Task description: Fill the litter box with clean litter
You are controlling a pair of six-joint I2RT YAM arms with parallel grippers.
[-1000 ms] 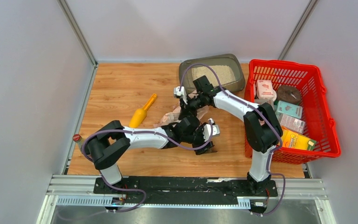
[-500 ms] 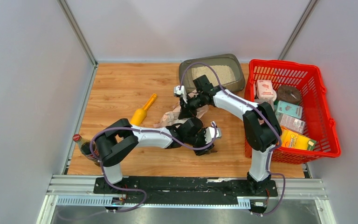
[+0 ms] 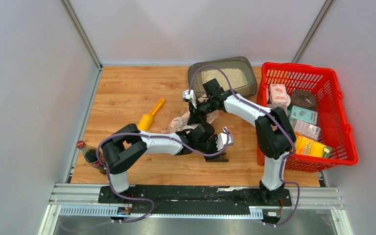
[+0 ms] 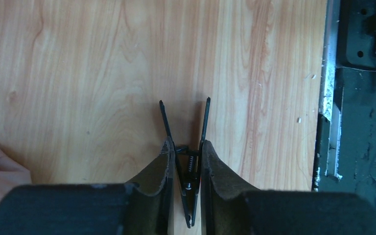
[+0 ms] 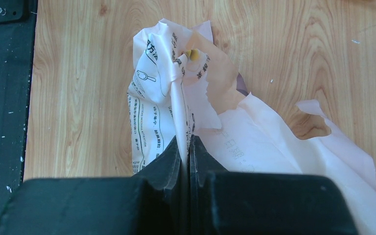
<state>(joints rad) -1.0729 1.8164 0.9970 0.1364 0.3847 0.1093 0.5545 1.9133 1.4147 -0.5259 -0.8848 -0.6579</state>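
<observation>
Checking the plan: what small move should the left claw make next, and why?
Probably carry the black clip toward the bag. The left claw squeezes it, prongs spread; the right claw pinches the bag's gathered neck; the litter box already holds litter.

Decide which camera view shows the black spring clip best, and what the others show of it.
Left wrist view: the black spring clip sits centre frame, pinched between the left gripper's fingers. In the top external view that gripper mostly hides it. The right wrist view shows the crumpled bag, no clip.
</observation>
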